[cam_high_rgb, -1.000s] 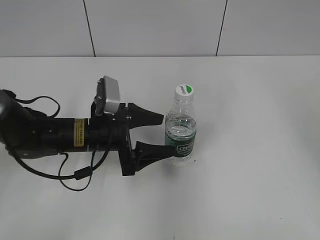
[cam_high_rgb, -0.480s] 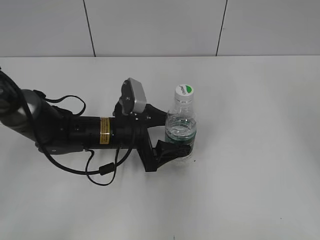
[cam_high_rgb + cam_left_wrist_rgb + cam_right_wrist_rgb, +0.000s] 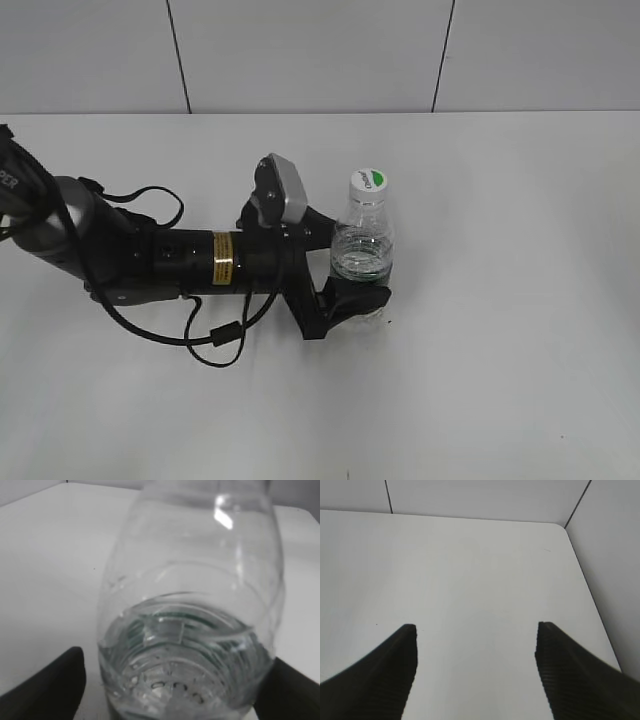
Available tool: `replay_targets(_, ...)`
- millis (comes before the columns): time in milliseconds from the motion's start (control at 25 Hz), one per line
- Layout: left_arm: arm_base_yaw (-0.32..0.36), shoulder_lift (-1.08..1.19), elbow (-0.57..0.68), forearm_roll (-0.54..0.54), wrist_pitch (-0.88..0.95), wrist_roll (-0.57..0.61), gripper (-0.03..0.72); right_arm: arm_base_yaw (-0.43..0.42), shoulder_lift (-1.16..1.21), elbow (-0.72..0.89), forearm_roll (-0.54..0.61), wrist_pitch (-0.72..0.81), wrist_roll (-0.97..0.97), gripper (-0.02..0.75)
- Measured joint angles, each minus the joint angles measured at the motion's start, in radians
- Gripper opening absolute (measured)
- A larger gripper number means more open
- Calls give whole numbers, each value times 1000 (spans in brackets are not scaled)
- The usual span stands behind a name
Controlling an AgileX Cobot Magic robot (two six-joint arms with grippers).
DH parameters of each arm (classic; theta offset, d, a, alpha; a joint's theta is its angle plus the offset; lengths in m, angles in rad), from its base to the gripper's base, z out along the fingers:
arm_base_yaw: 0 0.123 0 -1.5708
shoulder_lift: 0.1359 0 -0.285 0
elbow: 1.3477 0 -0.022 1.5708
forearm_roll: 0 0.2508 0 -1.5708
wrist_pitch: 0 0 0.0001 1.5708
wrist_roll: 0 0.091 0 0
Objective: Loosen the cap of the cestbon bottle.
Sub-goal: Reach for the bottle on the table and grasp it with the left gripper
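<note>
Your left gripper (image 3: 352, 272) openly straddles the small clear plastic cestbon bottle (image 3: 362, 255) low on its body.

Exterior: the bottle stands upright mid-table (image 3: 500, 300), its white-and-green screw cap (image 3: 368, 181) on top. Left wrist: black fingers (image 3: 55, 690) flank the bottle's (image 3: 190, 630) watery base. Right wrist: your right gripper (image 3: 475, 670) hangs wide open over bare table (image 3: 470, 570).

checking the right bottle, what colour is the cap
White with a green patch on top; clearest in the exterior view.

No lettering can be read on the cestbon bottle (image 3: 362, 252) or its cap (image 3: 368, 181).
</note>
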Motion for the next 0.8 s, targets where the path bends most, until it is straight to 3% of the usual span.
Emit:
replay_targets(320, 0, 0, 0, 8, 36, 0, 580, 0, 0, -17, 7, 28, 0, 563)
replay_targets(560, -1, 0, 0, 15, 35, 0, 414, 0, 0, -93, 53, 159, 0, 563)
replay_targets(800, -2, 0, 0, 15, 35, 0, 413, 0, 21, -175, 72, 360, -6, 563)
